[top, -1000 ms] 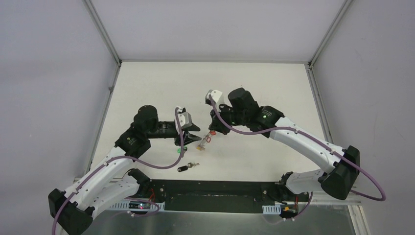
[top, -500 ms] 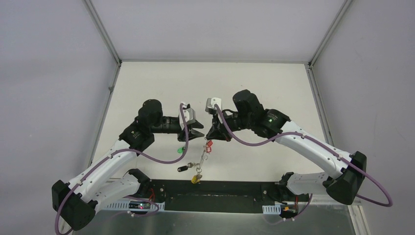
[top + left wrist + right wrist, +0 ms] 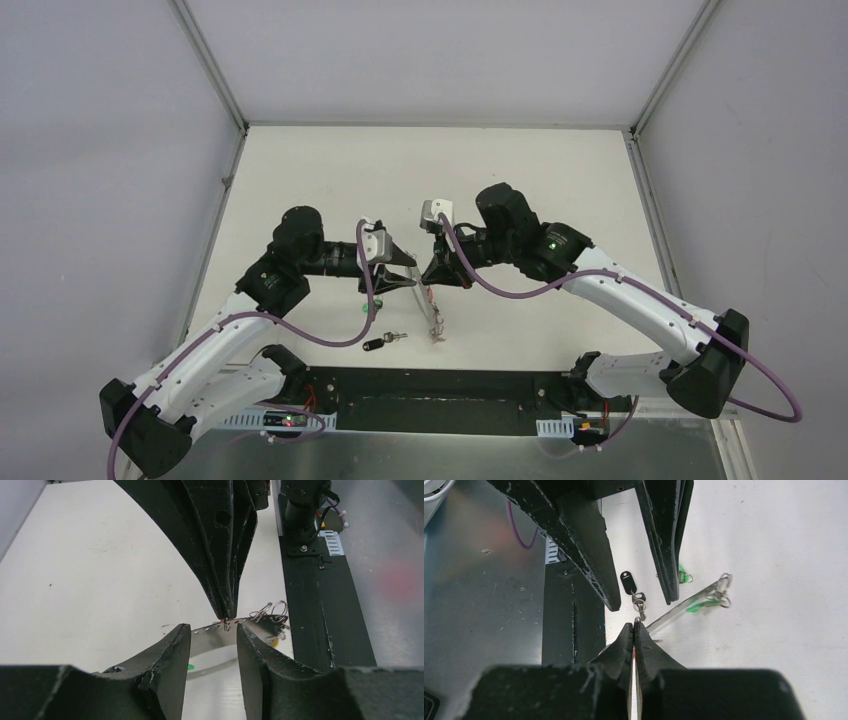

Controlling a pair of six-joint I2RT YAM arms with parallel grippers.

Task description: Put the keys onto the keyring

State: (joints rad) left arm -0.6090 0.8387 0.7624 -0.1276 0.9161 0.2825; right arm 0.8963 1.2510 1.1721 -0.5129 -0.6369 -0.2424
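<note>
My right gripper (image 3: 634,626) is shut on the thin wire of the keyring (image 3: 436,322), which dangles below it as a swinging blur (image 3: 694,600) with small keys (image 3: 272,614) at its far end. My left gripper (image 3: 213,641) faces the right one tip to tip, open, with the blurred ring (image 3: 212,630) just beyond its fingertips and nothing pinched. In the top view the two grippers (image 3: 402,281) (image 3: 431,276) almost meet above the table. The black-capped key (image 3: 377,343) (image 3: 628,582) and the green-capped key (image 3: 366,308) (image 3: 682,575) lie loose on the table below.
A black base strip (image 3: 430,385) runs along the table's near edge, with bare metal (image 3: 479,580) beyond it. Purple cables (image 3: 330,335) loop off both arms. Grey walls enclose the white table (image 3: 520,180) on three sides.
The keyring, hanging long and straight half a second ago, has swung and now blurs closer under the right gripper. The left gripper has shifted slightly away from it. Both loose keys stay put.
</note>
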